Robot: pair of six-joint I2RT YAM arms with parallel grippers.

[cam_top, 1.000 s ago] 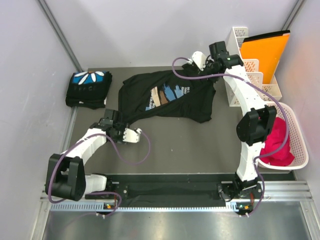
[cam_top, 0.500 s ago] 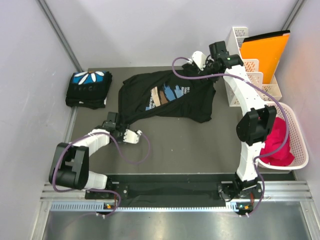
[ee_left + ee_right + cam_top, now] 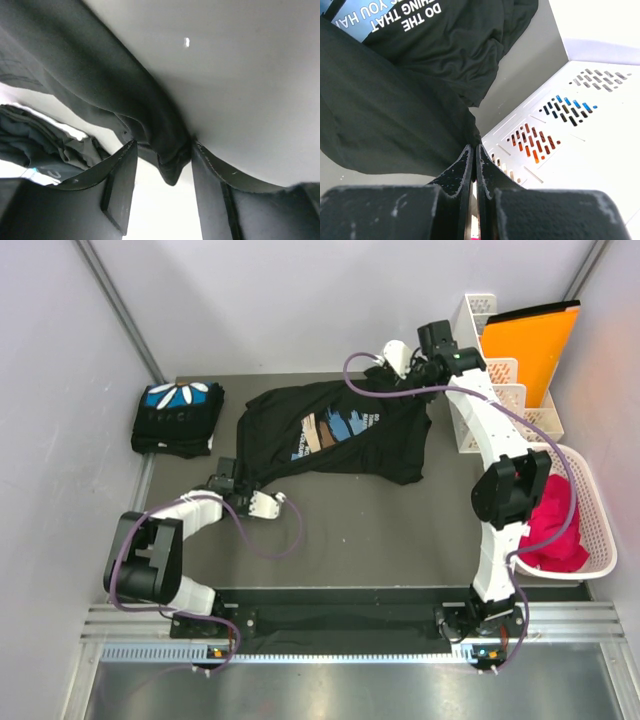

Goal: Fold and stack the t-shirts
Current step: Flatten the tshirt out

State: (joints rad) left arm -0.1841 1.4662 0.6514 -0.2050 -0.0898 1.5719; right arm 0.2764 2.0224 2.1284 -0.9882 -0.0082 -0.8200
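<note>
A black t-shirt (image 3: 330, 435) with a blue-and-tan brush-stroke print lies spread face up mid-table. Its white text (image 3: 395, 20) shows in the right wrist view. My right gripper (image 3: 392, 375) (image 3: 474, 146) is shut on that shirt's far right corner, beside the white rack. My left gripper (image 3: 230, 478) (image 3: 164, 145) is at the shirt's near left corner. Its fingers stand apart with a hanging fold of black cloth (image 3: 170, 160) between them, so it is open. A second black t-shirt (image 3: 178, 418), blue print with white petals, lies folded at the far left.
A white slotted rack (image 3: 490, 390) (image 3: 580, 115) holding an orange folder (image 3: 530, 345) stands at the back right. A white basket (image 3: 595, 540) with magenta cloth (image 3: 555, 525) sits at the right edge. Grey walls close in the left, back and right.
The left arm's elbow has drawn in toward the table while its gripper stayed at the shirt's corner, its fingers slightly closer together. The right arm and both shirts have not moved.
</note>
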